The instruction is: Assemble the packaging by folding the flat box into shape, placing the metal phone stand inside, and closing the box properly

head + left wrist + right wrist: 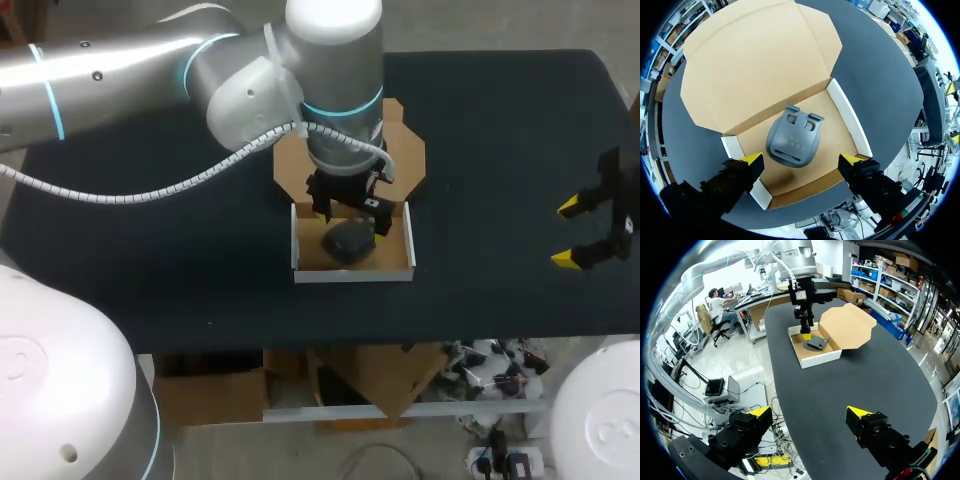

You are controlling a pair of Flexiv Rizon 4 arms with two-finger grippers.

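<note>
The cardboard box [402,250] stands folded into a tray with white walls at the table's middle, its brown lid [408,150] tilted open behind it. The grey metal phone stand [348,241] lies on the box floor [835,130]; from the left wrist it shows as the phone stand [794,140]. My left gripper [352,218] hangs open just above the stand, its gripper [801,164] spanning wider than the stand without touching. My right gripper [573,232] is open at the table's right edge, far from the box [822,357]; it holds nothing [810,415].
The dark table top [150,250] spreads bare to the left and right of the box. The open lid [755,65] tilts up on the far side. My left arm [180,70] reaches in over the back left of the table.
</note>
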